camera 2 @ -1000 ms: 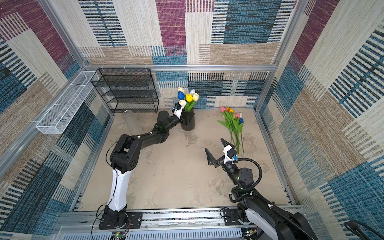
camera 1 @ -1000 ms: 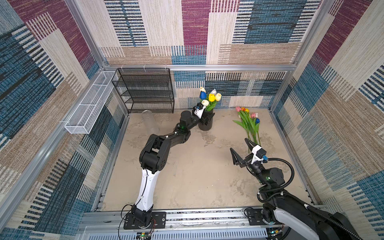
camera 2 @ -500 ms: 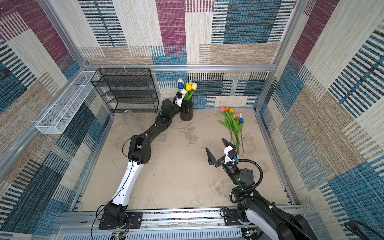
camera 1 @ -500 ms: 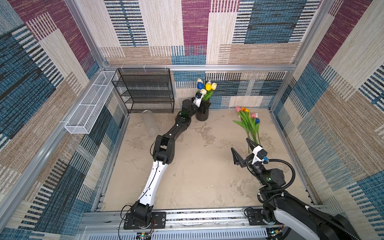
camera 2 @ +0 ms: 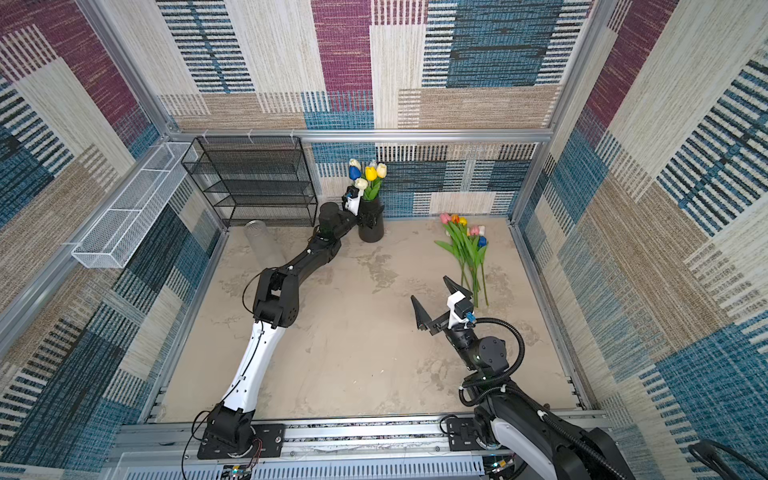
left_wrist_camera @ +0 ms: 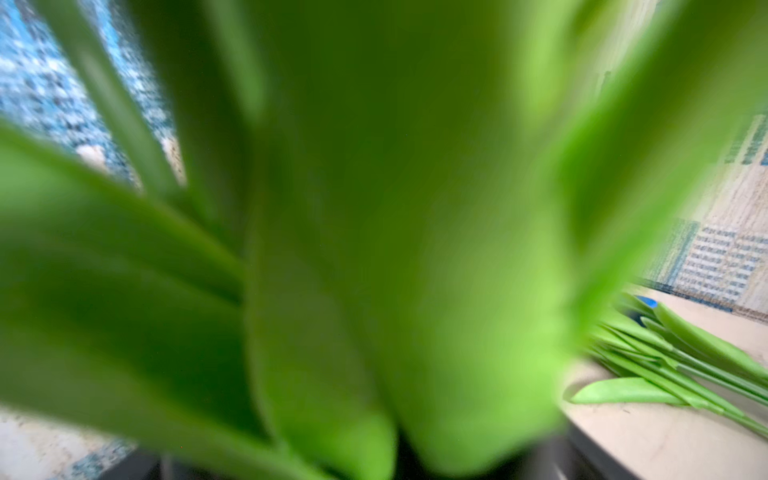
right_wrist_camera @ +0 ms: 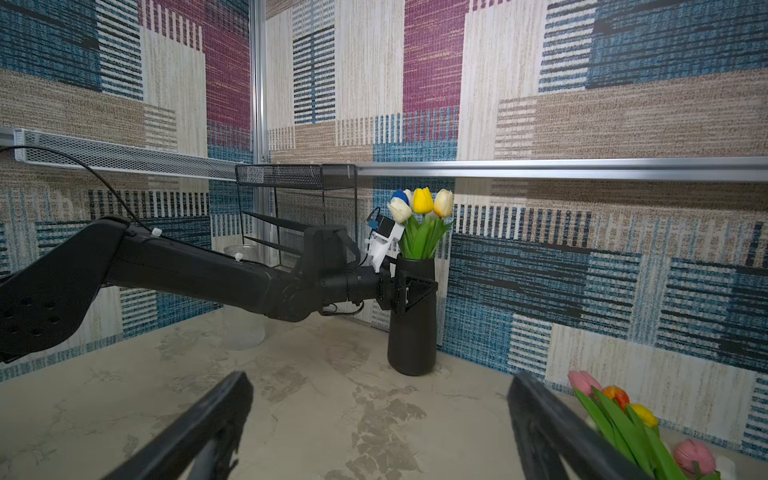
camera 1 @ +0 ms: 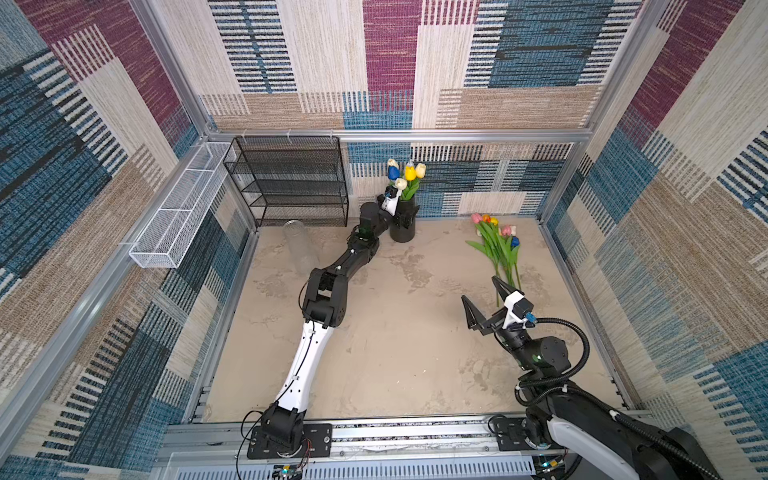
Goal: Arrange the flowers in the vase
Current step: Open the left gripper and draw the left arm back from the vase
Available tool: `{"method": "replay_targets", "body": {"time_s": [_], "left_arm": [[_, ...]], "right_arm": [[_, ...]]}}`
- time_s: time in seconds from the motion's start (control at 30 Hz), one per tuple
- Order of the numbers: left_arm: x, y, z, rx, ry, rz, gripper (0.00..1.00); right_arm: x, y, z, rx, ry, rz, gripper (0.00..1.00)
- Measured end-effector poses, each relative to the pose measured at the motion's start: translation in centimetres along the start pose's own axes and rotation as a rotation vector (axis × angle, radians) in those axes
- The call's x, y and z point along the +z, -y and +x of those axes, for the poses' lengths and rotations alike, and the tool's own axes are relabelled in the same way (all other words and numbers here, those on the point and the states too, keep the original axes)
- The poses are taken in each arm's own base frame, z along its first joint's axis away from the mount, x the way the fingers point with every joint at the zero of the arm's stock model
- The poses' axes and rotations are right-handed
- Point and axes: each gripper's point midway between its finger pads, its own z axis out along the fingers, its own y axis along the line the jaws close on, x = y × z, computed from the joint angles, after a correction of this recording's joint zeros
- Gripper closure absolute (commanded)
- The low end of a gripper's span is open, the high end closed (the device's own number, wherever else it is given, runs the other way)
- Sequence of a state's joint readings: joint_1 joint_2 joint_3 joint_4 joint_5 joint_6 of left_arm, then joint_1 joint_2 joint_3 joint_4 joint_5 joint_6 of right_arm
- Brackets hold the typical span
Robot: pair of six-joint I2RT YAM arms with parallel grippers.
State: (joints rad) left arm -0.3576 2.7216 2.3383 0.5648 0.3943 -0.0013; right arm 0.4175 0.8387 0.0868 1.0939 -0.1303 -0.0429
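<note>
Black vase [right_wrist_camera: 411, 328] of tulips [right_wrist_camera: 422, 203] stands between the left fingers [right_wrist_camera: 420, 289].

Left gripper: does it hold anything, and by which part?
The left gripper straddles the black vase near its top; whether the jaws grip cannot be told.

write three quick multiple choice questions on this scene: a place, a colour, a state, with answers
1. What colour is the vase? A white B black C clear
2. Where do the loose tulips lie? A in the vase B on the table near the right gripper C on the table's far left
3. How are the right gripper's fingers? A shut on a tulip B shut, empty C open, empty

1 B: its body shows black against the wall.
2 B: the bunch lies flat just beyond that gripper.
3 C: they stand wide apart with nothing between.
</note>
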Motion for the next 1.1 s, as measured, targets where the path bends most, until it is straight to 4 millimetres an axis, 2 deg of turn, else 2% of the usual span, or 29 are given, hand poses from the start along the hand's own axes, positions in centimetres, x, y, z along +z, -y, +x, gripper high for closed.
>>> {"method": "replay_targets", "body": {"time_s": [0.07, 0.3, 0.47, 0.53, 0.6, 0.67, 0.73, 0.8, 0.83, 0.9, 0.97, 1.03, 1.1], "left_arm": [[-0.4, 0.0, -1.1, 0.003, 0.005, 0.002, 0.01], [-3.2, 0.2, -6.6, 0.038, 0.083, -0.002, 0.01], [-7.0, 2.1, -6.7, 0.025, 0.047, 0.030, 0.00], [-9.6, 3.7, -7.4, 0.015, 0.035, 0.050, 0.01], [-12.4, 5.5, -9.3, 0.005, 0.030, 0.071, 0.01], [-15.8, 7.1, -12.4, 0.010, 0.056, 0.070, 0.01], [-20.1, 9.0, -16.3, 0.025, 0.092, 0.049, 0.01], [-24.0, 9.7, -19.0, 0.036, 0.122, -0.019, 0.00], [-25.8, 9.4, -19.5, 0.030, 0.111, -0.082, 0.00], [-28.9, 7.2, -19.3, 0.009, 0.062, -0.239, 0.00], [-32.0, 3.9, -17.5, -0.012, -0.027, -0.434, 0.01], [-35.5, 0.9, -14.3, -0.026, -0.128, -0.616, 0.01], [-39.0, -1.4, -10.2, -0.043, -0.232, -0.750, 0.01]], "right_arm": [[0.0, 0.0, 0.0, 0.000, 0.000, 0.000, 0.00], [0.0, 0.0, 0.0, -0.001, 0.001, 0.000, 0.00], [0.0, 0.0, 0.1, -0.004, -0.002, 0.000, 0.00], [0.0, 0.0, 0.2, -0.008, -0.005, 0.001, 0.00], [0.1, 0.1, 0.5, -0.009, -0.017, 0.003, 0.00], [0.3, 0.1, 1.1, -0.007, -0.033, 0.002, 0.00], [0.6, 0.1, 1.6, -0.005, -0.052, 0.001, 0.00], [1.0, 0.1, 1.9, -0.003, -0.064, -0.002, 0.00], [1.1, 0.1, 2.1, -0.002, -0.072, -0.003, 0.00], [1.2, 0.0, 2.5, -0.001, -0.083, -0.010, 0.00], [1.3, -0.1, 2.7, 0.001, -0.089, -0.016, 0.00], [1.3, -0.1, 2.8, 0.001, -0.094, -0.019, 0.00], [1.4, -0.1, 2.9, 0.001, -0.095, -0.019, 0.00]]}}
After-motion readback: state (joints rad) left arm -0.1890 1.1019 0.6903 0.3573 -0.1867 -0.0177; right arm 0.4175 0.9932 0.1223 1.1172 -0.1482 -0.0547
